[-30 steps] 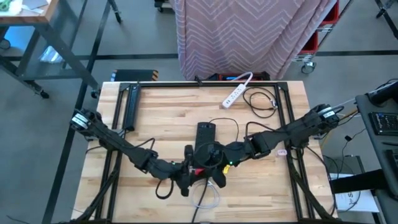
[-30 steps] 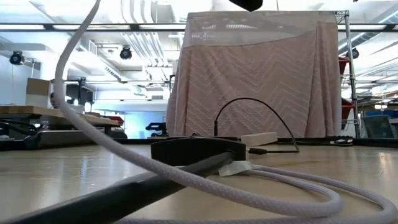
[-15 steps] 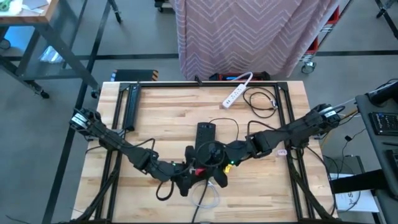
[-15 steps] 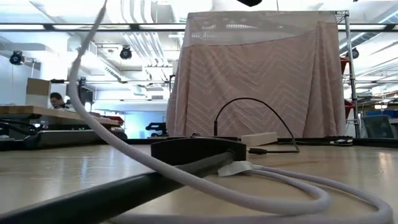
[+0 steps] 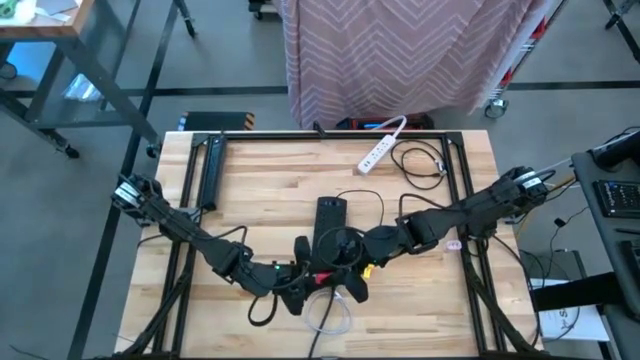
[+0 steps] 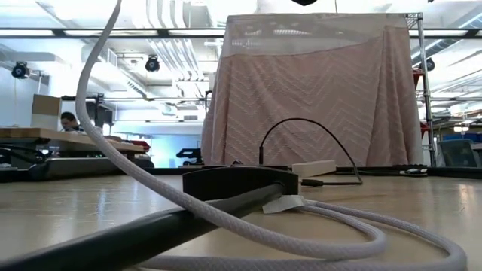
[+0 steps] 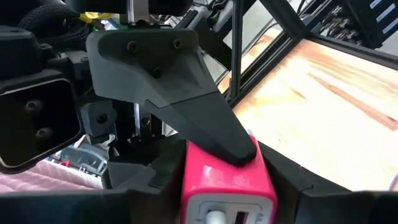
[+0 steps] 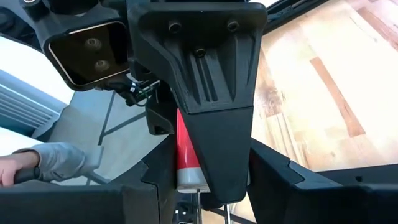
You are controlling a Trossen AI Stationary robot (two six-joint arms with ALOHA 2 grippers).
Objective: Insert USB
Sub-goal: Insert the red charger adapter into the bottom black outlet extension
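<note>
The left claw (image 5: 300,288) has shifted only very slightly in the last second, its forearm lying in the same place in the high view; whether it is narrow or wide the pictures do not settle, since its own fingers are mostly cut off in its wrist view; the white braided cable (image 6: 226,224) that climbs from the table towards the claws has swung, its rising strand leaning differently and its loop on the wood redrawn. I read this as the left claw re-seating itself rather than the plug having gone home, so the insertion looks unfinished.

The pink block (image 7: 227,180) sits right at the left claw's tips, between the two claws; it is a small squarish bright pink body, its end face showing a pale round part beside a dark slot.

The right claw (image 5: 345,272) has not moved; it clamps the block between its fingers.
</note>
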